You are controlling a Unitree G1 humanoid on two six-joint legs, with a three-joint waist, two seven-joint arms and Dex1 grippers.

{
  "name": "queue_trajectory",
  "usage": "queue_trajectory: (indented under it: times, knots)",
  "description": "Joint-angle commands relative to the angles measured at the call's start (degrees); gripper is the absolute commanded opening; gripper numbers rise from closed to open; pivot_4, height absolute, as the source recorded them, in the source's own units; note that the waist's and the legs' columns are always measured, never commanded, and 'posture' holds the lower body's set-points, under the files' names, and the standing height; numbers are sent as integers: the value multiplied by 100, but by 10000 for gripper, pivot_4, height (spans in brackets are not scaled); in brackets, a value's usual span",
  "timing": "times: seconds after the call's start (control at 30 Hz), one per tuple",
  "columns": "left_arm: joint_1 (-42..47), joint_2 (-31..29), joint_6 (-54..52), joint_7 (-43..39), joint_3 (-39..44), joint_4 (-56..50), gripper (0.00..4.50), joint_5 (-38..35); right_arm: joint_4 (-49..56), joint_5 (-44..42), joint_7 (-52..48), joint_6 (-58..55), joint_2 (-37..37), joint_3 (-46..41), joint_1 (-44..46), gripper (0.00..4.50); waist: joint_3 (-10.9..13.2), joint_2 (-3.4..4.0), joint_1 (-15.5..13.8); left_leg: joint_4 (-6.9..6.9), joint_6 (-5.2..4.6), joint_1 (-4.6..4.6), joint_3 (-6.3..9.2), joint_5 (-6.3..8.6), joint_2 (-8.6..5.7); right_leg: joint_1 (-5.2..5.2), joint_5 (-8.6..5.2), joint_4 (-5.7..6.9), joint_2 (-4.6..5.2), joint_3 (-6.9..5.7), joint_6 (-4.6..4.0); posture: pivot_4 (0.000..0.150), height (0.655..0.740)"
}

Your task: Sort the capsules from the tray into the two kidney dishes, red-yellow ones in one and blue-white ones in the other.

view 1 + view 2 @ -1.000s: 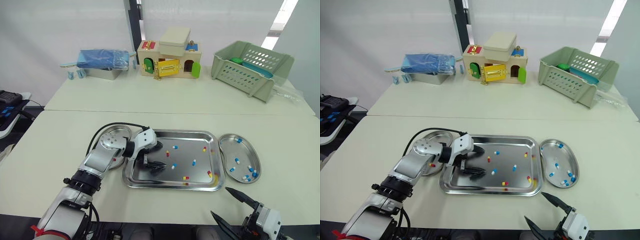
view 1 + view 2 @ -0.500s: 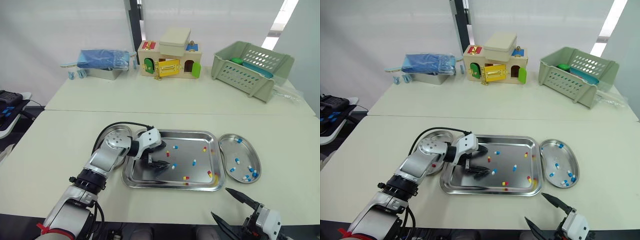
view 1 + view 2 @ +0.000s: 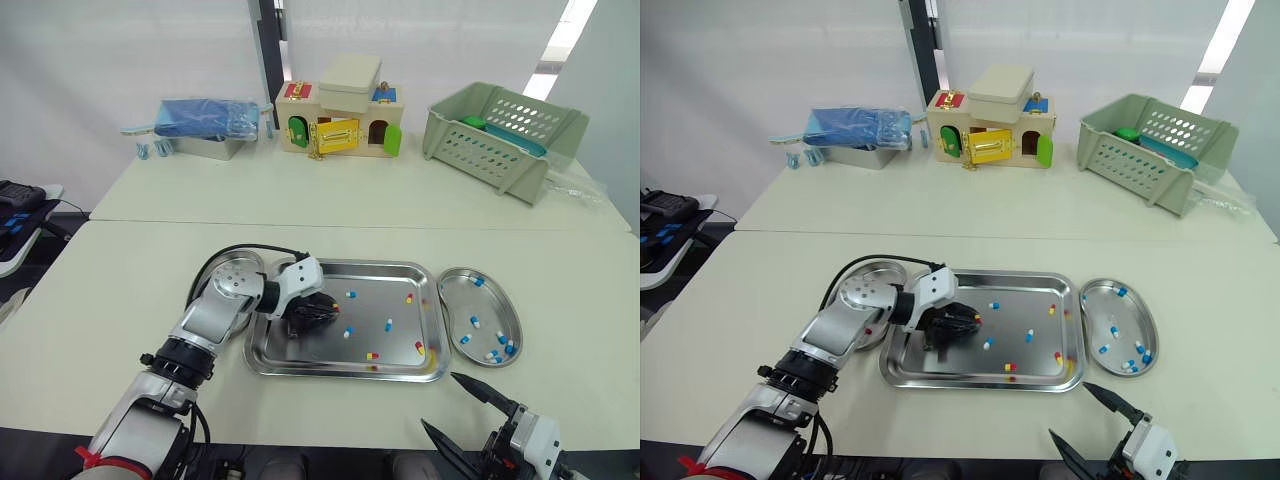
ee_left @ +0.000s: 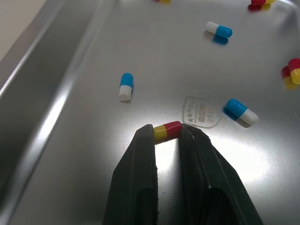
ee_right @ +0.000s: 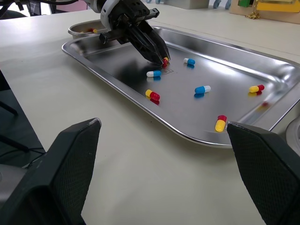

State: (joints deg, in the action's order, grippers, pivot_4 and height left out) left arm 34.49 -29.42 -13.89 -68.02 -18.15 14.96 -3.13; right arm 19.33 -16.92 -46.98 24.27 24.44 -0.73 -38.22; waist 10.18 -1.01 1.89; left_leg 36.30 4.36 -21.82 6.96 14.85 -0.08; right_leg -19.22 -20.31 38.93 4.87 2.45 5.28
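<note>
The red-yellow capsule point(image 4: 167, 131) is pinched crosswise between the tips of the left gripper point(image 4: 168, 134), whose 2 black fingers point(image 4: 140, 178) are clenched on it. It sits low over the floor of the tray point(image 3: 340, 371), left of the tray's centre. I cannot tell whether it touches the metal.

In the wrist view, a stamped mark on the tray floor lies just beside it. Loose around it on the tray are 3 blue-white capsules point(image 5: 153, 73) and 3 red-yellow ones point(image 5: 152, 95), scattered apart toward the tray's middle and right side.

The tray lies at lower centre of the head views. The right kidney dish point(image 3: 495, 308) is just beside its right edge and holds several blue-white capsules. The left kidney dish point(image 5: 75, 30) is just beside the tray's left edge, partly behind the left arm, with a red-yellow capsule in it.

The right gripper point(image 3: 438, 400) hangs at the lower right of the frame, near the table's front edge, its jaws spread wide and grasping nothing.

Along the top of the frame stand a blue-wrapped metal box point(image 3: 205, 125), a wooden latch house point(image 3: 340, 125) and a green basket point(image 3: 500, 135).
</note>
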Motion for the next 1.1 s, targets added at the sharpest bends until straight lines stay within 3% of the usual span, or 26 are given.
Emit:
queue_trajectory:
  times: [0.03,0.5,0.77,1.1]
  knots:
    - [4,11,42,36,-113,-25,3960,130,144,-27,55,36,56,18,-48,45000,0,0,0,0,0,0,0,0,0,0,0,0,0,0,0,1500,7400]
    - [-14,-329,-235,-166,139,-385,3960,-66,324,-107,50,3,301,17,-190,45000,0,0,6,3,0,0,1,0,0,0,0,2,0,0,0,1500,7400]
    - [-367,-1051,-983,-144,717,-1364,3960,-498,454,-272,-81,-169,603,24,11,45000,1,1,26,4,-1,-2,2,0,0,-1,0,2,0,1,0,1500,7400]
    - [-1526,-2110,-1758,302,2022,-2283,3960,-904,366,-523,-693,-333,1130,91,439,45000,2,-1,14,5,-1,-2,7,1,1,1,0,3,0,-3,0,1500,7400]
